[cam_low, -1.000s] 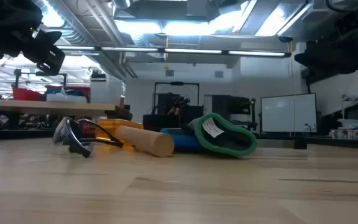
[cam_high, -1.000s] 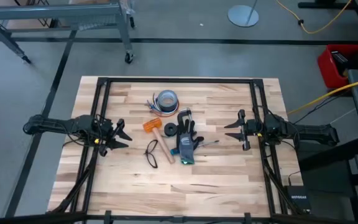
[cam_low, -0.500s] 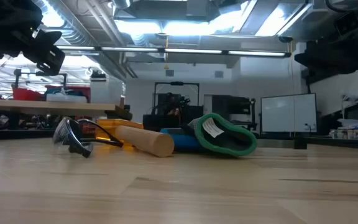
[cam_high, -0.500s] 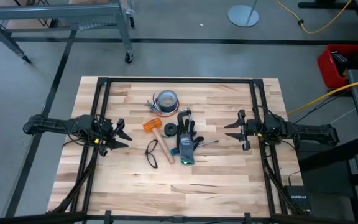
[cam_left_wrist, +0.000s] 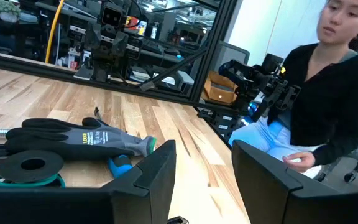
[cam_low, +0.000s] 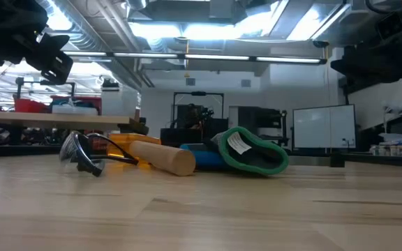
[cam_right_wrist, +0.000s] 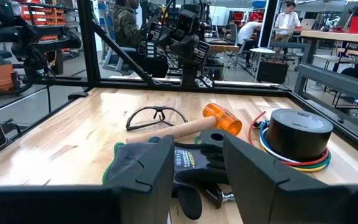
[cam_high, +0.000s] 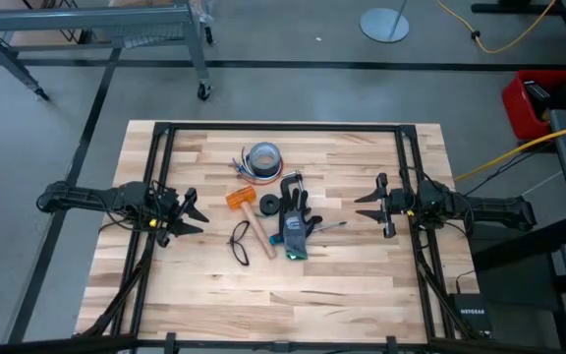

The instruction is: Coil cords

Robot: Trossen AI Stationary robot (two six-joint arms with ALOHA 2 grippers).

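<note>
Two cord bundles sit in a cluster of items at the ctr of the wooden counter (cam_high: 362, 285). One is a thin teal cord (cam_left_wrist: 5, 182) wound under a small round black disc (cam_high: 268, 205), lying flat just beside a black-and-blue glove (cam_high: 293, 228). The other is a bunch of thin red, yellow & blue cords (cam_right_wrist: 265, 148) ringing the base of an upright tape roll (cam_high: 263, 156), toward the far edge. An orange-headed mallet (cam_high: 241, 198) and safety glasses (cam_high: 240, 243) lie nearby.

Left gripper (cam_high: 195, 216) is over the counter's left side, jaws apart, holding nothing. Right gripper (cam_high: 367, 207) is over the right side, jaws part open, also empty. Both are well apart from the cluster, w/ bare wood btwn. Black frame rails (cam_high: 283, 128) run along the left, right & far edges. The near part of the counter is bare.
</note>
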